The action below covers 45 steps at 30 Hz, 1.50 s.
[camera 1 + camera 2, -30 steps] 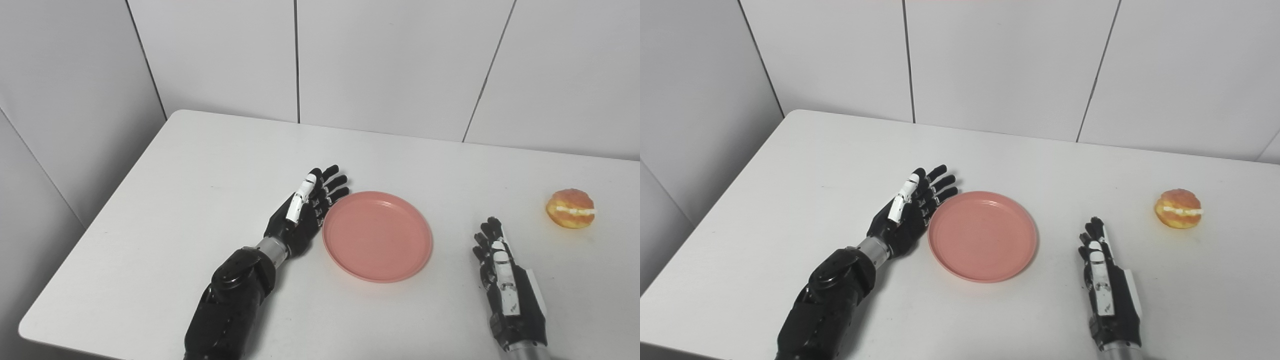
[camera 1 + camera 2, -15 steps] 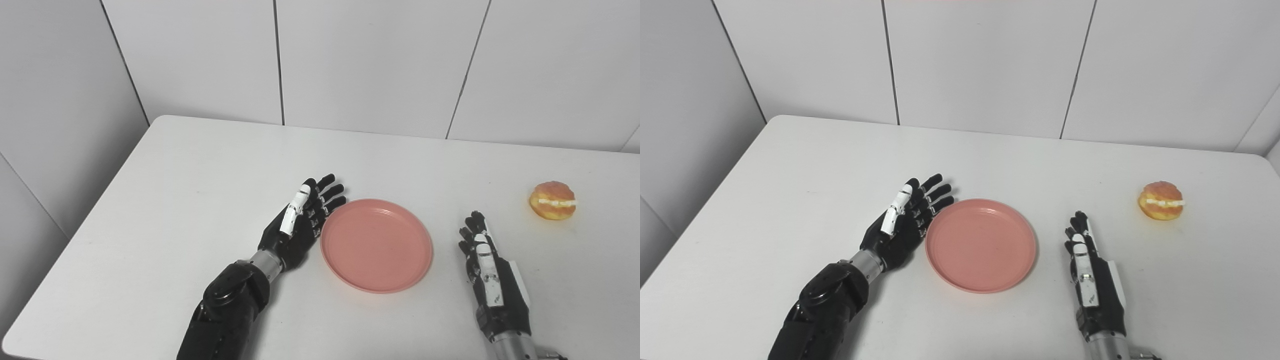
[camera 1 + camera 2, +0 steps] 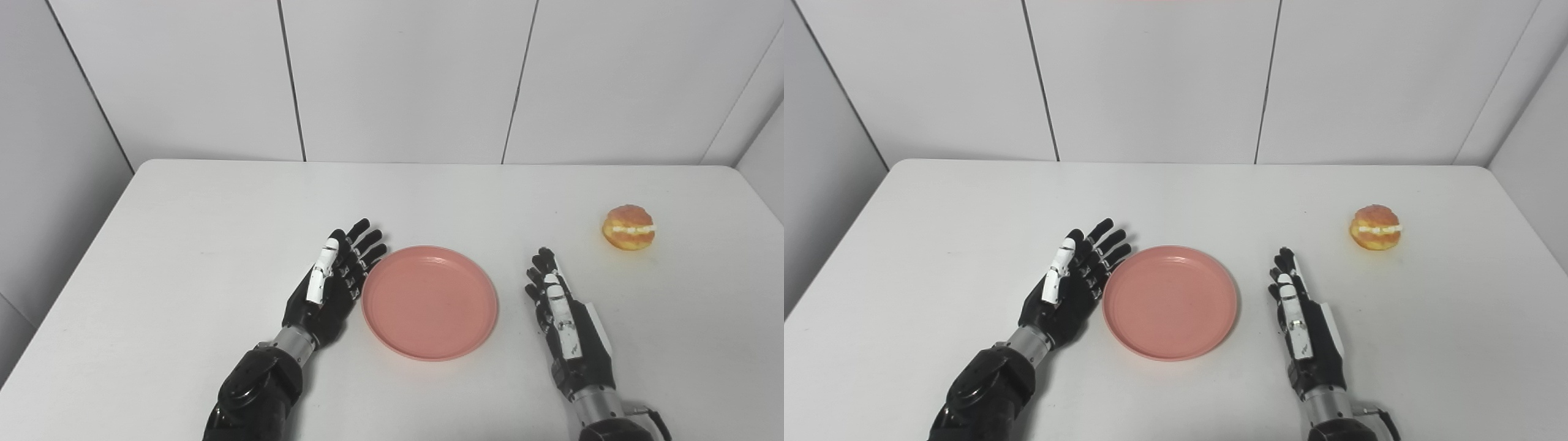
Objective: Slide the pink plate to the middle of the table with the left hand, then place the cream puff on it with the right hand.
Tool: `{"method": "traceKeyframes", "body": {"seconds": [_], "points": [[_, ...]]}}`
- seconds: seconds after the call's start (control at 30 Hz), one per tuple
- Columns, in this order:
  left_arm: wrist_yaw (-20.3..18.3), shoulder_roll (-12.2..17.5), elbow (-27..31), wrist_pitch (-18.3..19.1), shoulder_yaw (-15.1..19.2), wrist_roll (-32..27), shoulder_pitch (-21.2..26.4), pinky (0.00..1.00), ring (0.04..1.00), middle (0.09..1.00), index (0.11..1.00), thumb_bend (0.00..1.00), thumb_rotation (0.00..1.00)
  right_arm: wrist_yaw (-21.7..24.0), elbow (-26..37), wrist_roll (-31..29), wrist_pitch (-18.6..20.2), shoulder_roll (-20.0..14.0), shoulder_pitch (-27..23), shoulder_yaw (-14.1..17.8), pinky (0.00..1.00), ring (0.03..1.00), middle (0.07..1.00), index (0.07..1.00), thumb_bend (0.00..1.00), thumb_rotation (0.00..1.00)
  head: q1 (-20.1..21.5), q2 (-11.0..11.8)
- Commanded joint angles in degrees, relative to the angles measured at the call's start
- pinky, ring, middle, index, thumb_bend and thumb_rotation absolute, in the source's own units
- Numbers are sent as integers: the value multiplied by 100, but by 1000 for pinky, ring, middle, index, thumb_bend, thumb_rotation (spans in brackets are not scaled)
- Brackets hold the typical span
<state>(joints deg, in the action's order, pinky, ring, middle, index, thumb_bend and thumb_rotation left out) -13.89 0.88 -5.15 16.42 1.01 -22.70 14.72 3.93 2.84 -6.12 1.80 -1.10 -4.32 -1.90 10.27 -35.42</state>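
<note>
A pink plate [image 3: 429, 301] lies flat near the middle of the white table [image 3: 202, 233]. My left hand [image 3: 334, 282] is open, on edge beside the plate's left rim, fingers straight and pointing away from me, holding nothing. My right hand [image 3: 560, 312] is open and empty, on edge on the table just right of the plate. A cream puff [image 3: 628, 228], golden with a white cream band, sits on the table at the far right, well beyond my right hand. The same scene shows in the right eye view: the plate [image 3: 1170, 301] and the cream puff [image 3: 1375, 228].
White panelled walls [image 3: 398, 79] close in the table at the back and on both sides. The table's left edge [image 3: 67, 263] and right edge [image 3: 759, 202] are in view.
The camera has turned to the right, so the whole scene has shifted left in the picture. The plate and cream puff have not moved on the table. Both hands stay open in much the same places.
</note>
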Motion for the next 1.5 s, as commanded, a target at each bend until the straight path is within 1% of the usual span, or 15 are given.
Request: {"method": "traceKeyframes", "body": {"seconds": [0.0,0.17,0.2,0.3,0.43,0.53,0.57,0.7,0.73,0.77,0.83,0.97,1.07,1.3,1.47], "points": [[66,40,-207,26,18,127,-177,933,919,926,923,367,1000,-57,22,96,-22,4,-146,32,993,987,998,1000,299,1000,103,25],[45,124,-323,-90,57,142,-234,938,922,932,929,361,1000,-180,253,180,200,30,-209,118,997,972,986,992,348,1000,225,78],[44,143,-355,-112,61,156,-243,936,920,930,927,359,1000,-195,278,187,224,36,-227,133,992,972,984,990,349,1000,406,162],[-4,197,-537,-245,81,179,-259,944,926,935,933,359,1000,-208,408,211,308,-8,-301,172,984,967,979,982,354,1000,571,250],[-123,231,-811,-441,147,122,-222,955,936,941,937,353,1000,-251,468,446,211,-123,-408,173,977,956,960,963,359,1000,849,405],[-156,242,-954,-544,190,133,-203,958,937,941,935,354,1000,-317,530,791,150,-260,-519,145,938,930,937,944,356,1000,899,430],[-179,253,-998,-586,195,146,-199,957,939,943,938,355,1000,-342,564,906,160,-291,-552,136,921,917,927,934,377,1000,1081,517],[-242,259,-1179,-644,278,71,-178,964,943,947,940,356,1000,-495,645,1410,143,-379,-709,105,862,879,894,909,446,1000,1263,612],[-260,254,-1221,-639,315,35,-170,970,942,945,941,352,1000,-534,658,1526,152,-405,-775,106,852,873,884,898,516,994,1288,636],[-284,258,-1265,-647,336,13,-160,974,943,946,943,347,1000,-564,671,1615,162,-430,-840,115,847,869,879,893,547,993,1311,660],[-325,268,-1345,-662,367,-17,-141,983,947,949,947,342,1000,-583,699,1748,156,-483,-946,126,846,868,880,893,559,992,1353,713],[-377,276,-1463,-694,435,-38,-112,989,952,949,946,335,1000,-554,759,1941,204,-577,-1102,130,815,864,884,896,555,992,1473,816],[-393,302,-1537,-717,467,-66,-94,993,954,954,951,321,1000,-586,735,2103,129,-651,-1242,128,809,857,885,900,527,936,1619,903],[-368,309,-1539,-563,551,-211,-74,1000,961,955,954,305,1000,-695,639,2681,50,-941,-1554,156,810,864,887,905,494,935,1718,944],[-374,336,-1542,-616,522,-170,-77,1000,963,958,956,295,1000,-714,596,2920,136,-1162,-1700,190,826,875,889,904,523,948,1730,947]]}}
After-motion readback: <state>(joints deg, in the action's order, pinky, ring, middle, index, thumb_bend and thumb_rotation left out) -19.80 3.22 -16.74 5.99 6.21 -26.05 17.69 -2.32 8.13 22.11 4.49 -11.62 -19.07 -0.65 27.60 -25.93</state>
